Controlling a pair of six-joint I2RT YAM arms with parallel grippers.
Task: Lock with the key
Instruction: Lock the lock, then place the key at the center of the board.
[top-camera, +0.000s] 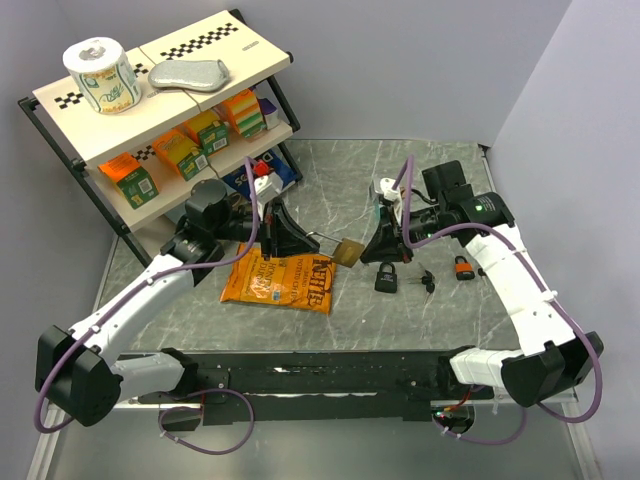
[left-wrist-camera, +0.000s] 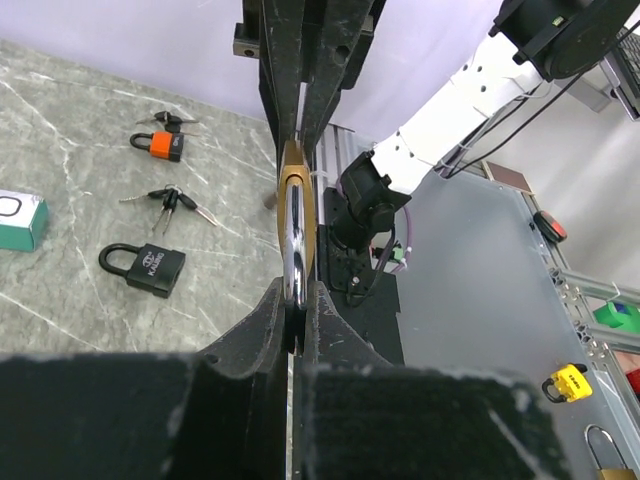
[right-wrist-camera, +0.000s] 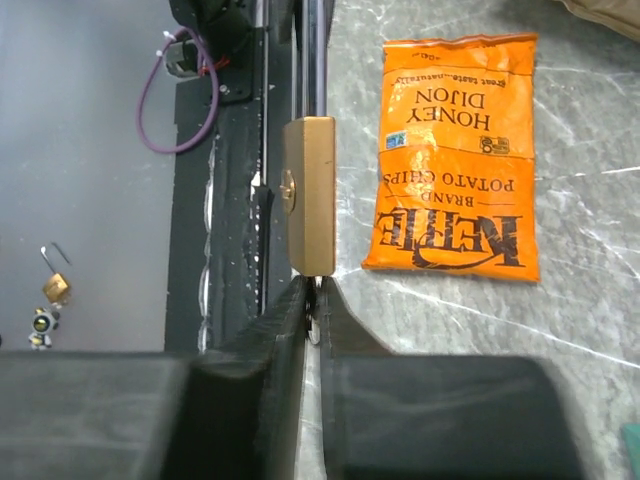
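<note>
Padlock (top-camera: 348, 252) in left end effector (top-camera: 311, 241), key (right-wrist-camera: 314, 317) sliver in right end effector (right-wrist-camera: 313, 300)

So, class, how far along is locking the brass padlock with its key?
Done: the left hand holds the brass padlock by its shackle, off the table. In hand: the right hand is closed at the padlock's base, apparently pinching the key, mostly hidden. Left: turning the key and confirming the lock; these views cannot show whether that has happened.
</note>
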